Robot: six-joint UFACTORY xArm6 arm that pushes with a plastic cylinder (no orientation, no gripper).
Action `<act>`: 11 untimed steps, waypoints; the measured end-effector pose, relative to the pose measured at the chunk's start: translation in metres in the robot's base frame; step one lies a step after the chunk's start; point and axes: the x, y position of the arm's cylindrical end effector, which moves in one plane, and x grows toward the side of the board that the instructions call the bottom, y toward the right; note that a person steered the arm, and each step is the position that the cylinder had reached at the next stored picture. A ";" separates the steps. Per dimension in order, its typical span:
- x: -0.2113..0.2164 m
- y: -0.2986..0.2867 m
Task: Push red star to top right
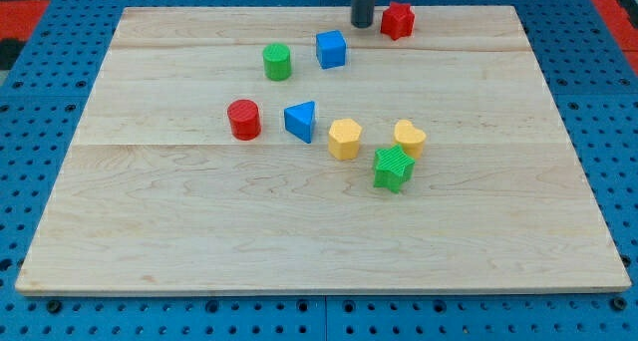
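The red star (398,20) sits near the top edge of the wooden board (199,241), a little right of centre. My tip (362,25) is just to the left of the red star, close beside it, with a small gap showing. The rod comes down from the view's top.
A blue cube (331,49) and a green cylinder (277,61) lie below and left of my tip. A red cylinder (243,119), a blue triangle (300,121), a yellow hexagon (344,139), a yellow heart (409,138) and a green star (393,169) sit around mid-board.
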 end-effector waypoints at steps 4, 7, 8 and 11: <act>0.015 0.014; 0.000 0.086; -0.007 0.051; -0.026 0.100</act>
